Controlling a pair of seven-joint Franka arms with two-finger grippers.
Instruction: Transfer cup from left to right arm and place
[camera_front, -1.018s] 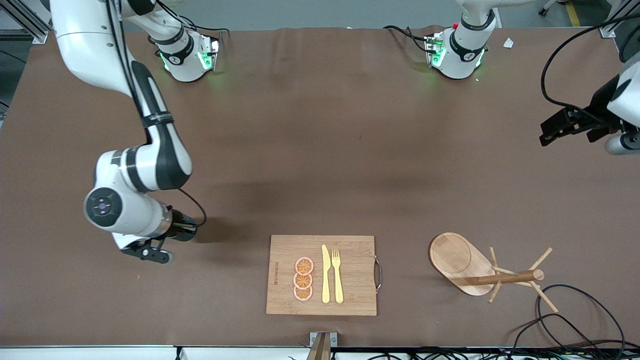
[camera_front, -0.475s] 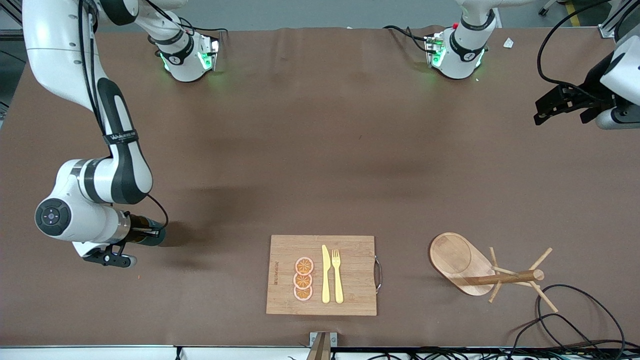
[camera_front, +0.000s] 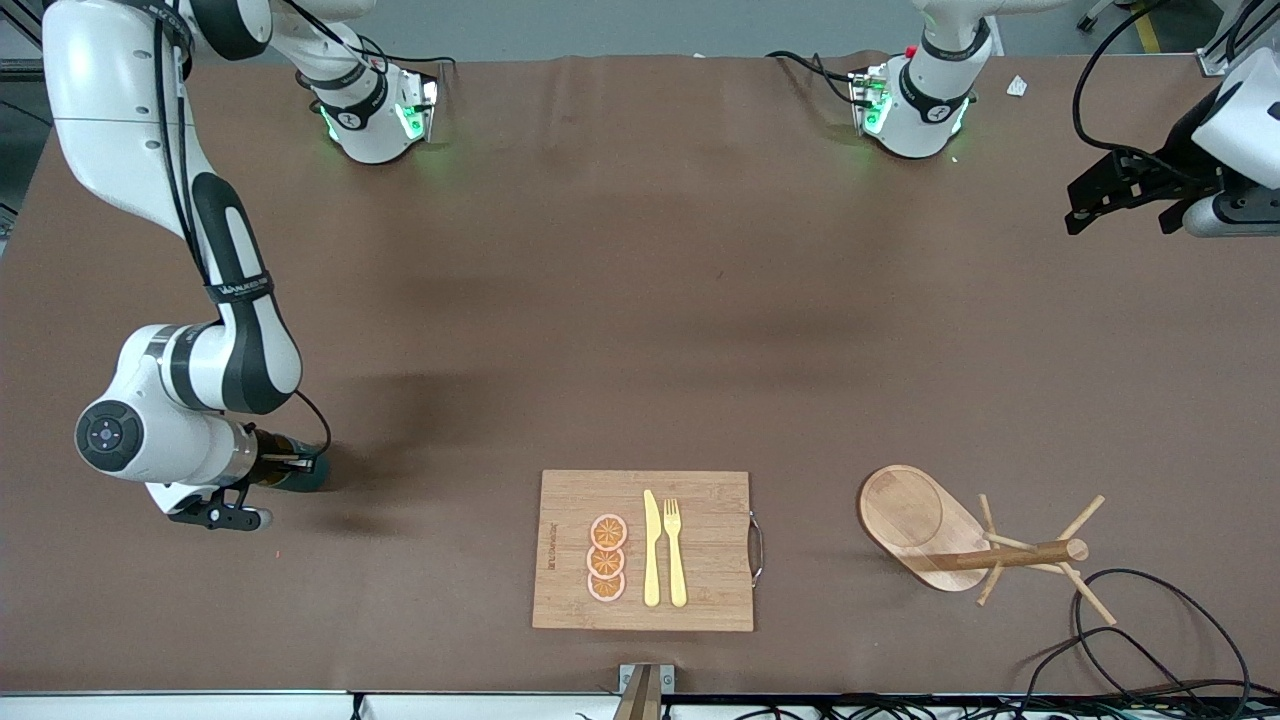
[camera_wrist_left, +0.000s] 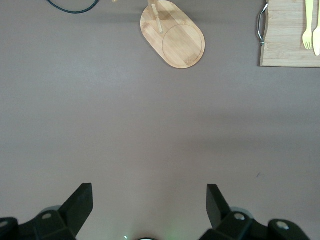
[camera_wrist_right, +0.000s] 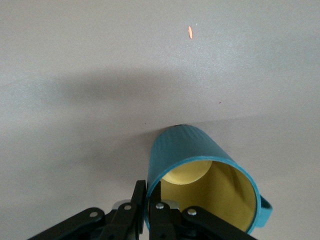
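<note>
The right gripper (camera_front: 290, 468) sits low over the table (camera_front: 640, 300) at the right arm's end, its fingers pinched on the rim of the cup (camera_front: 305, 473), one inside the wall and one outside, as the right wrist view shows (camera_wrist_right: 142, 210) with the teal cup (camera_wrist_right: 202, 180) and its yellow inside; whether the cup's base touches the cloth I cannot tell. The arm's black forearm band bears small white lettering, too fine to read. Since half a second ago this arm has barely shifted; a second ago it stood nearer the table's middle. Toward the middle lies the cutting board (camera_front: 700, 600) (a stamped mark runs along one edge, unreadable) with three orange slices (camera_front: 606, 558), a knife (camera_front: 651, 550) and a fork (camera_front: 675, 550). Next comes the wooden mug tree (camera_front: 925, 525), standing upright. The left gripper (camera_front: 1130, 195) hangs over the left arm's end, fingers spread wide and holding nothing (camera_wrist_left: 150, 212); it has drifted toward the bases since earlier.
</note>
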